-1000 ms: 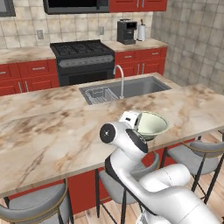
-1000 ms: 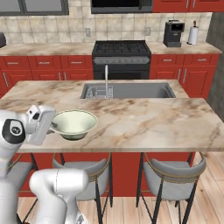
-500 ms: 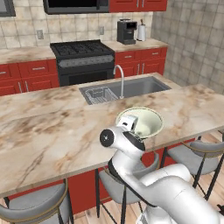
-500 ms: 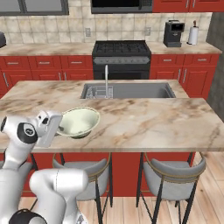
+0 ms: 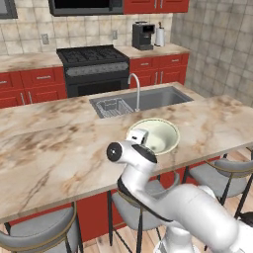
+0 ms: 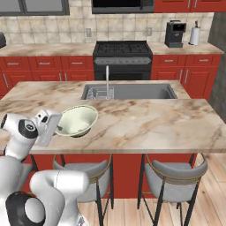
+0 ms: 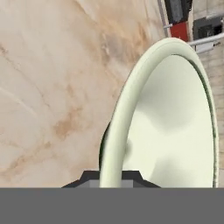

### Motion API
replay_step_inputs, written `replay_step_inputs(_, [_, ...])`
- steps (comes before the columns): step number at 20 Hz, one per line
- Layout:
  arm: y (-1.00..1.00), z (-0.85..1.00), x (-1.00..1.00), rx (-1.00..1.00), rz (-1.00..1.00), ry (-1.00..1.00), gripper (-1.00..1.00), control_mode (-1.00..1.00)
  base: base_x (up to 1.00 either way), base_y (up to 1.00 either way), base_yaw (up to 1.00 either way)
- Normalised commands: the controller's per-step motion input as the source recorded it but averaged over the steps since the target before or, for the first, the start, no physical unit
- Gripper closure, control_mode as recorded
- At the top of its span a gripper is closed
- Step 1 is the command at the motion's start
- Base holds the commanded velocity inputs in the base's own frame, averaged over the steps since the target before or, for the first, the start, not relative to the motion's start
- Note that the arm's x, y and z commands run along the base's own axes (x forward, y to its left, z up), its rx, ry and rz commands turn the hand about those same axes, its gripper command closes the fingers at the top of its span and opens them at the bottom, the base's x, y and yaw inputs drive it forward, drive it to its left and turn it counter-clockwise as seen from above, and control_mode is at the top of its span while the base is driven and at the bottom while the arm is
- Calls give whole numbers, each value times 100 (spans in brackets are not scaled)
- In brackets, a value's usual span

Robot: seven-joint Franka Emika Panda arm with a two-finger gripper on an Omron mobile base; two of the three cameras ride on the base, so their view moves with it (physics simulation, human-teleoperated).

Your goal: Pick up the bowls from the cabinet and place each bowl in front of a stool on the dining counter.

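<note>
Gripper (image 7: 111,177) — clamped on the near rim of the cream bowl (image 7: 175,127), one finger inside the rim, one outside.
Cream bowl (image 5: 157,134) — flared, dark green base, tilted slightly; held just over the dining counter (image 5: 54,148), near its front edge, with the sink (image 6: 132,91) behind it.
Arm — bent up from below the counter edge, wrist reaching forward over the marble top.
Stools (image 6: 174,176) — grey seats tucked under the counter front.

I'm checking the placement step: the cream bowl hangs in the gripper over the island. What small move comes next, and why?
Probably lower it straight down. The gripper is shut on the cream bowl by its rim, tilted just above the dining counter, with a stool below that edge.
</note>
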Motion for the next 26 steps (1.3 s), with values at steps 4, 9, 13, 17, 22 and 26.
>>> replay_step_inputs(4, [28,0,0,9,-1,12,100,-100,0,0,0])
replay_step_inputs(9, [7,0,6,23,0,7,100,-100,0,0,0])
replay_step_inputs(13, [0,0,7,29,0,30,100,-100,0,0,0])
replay_step_inputs(17, [8,1,0,24,0,39,100,-100,0,0,0])
replay_step_inputs(22, [38,14,0,14,-1,47,100,-100,0,0,0])
replay_step_inputs(26, [44,15,0,1,-5,33,100,-100,0,0,0])
